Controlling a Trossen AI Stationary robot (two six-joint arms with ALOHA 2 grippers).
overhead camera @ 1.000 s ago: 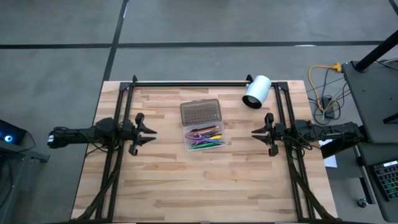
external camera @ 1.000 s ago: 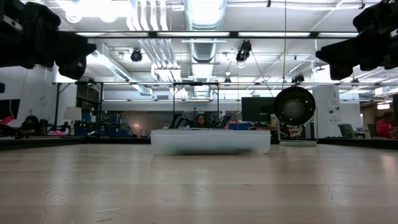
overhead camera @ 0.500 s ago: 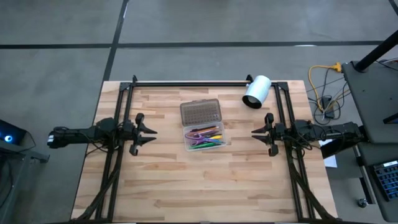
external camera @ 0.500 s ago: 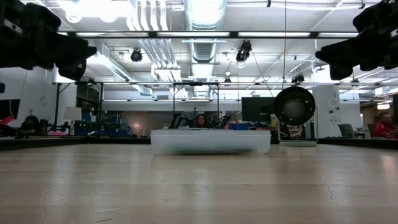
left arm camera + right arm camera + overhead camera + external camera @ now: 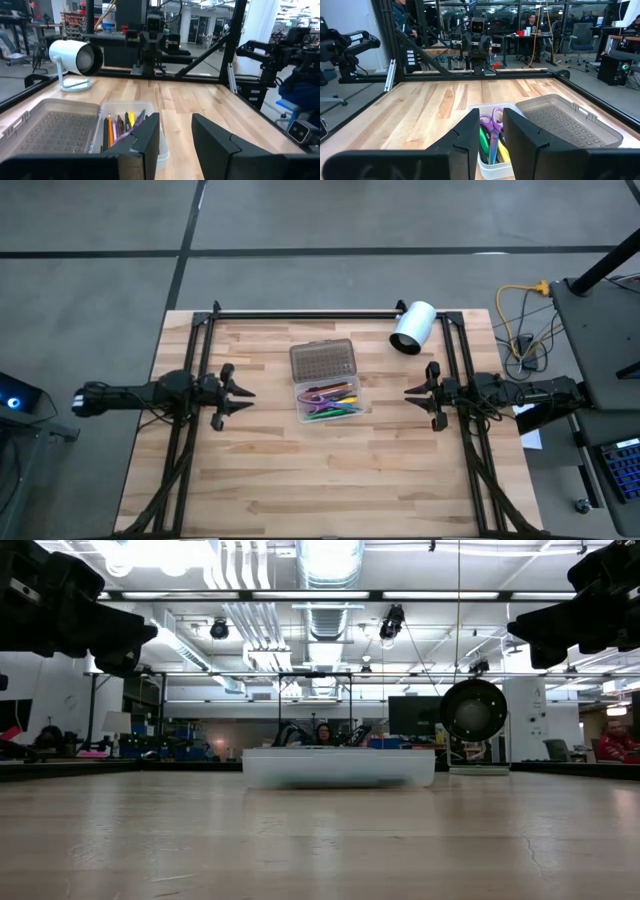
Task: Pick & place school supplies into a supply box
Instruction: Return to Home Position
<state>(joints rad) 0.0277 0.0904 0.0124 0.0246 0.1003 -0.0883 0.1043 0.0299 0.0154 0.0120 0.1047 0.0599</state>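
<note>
Two hands, left [image 5: 242, 393] and right [image 5: 410, 393], hang released and empty over the tabletop [image 5: 300, 475]. One supply box [image 5: 322, 362] lies open between them, apart from both, with the school supplies [image 5: 335, 402] inside. The right wrist view shows the one pair of purple scissors [image 5: 496, 118]. The low view hides the contents.

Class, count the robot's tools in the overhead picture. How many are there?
2. The left tool hangs over the table's left side, the right tool over its right side, the open pencil box between them. Neither is hidden.
</note>
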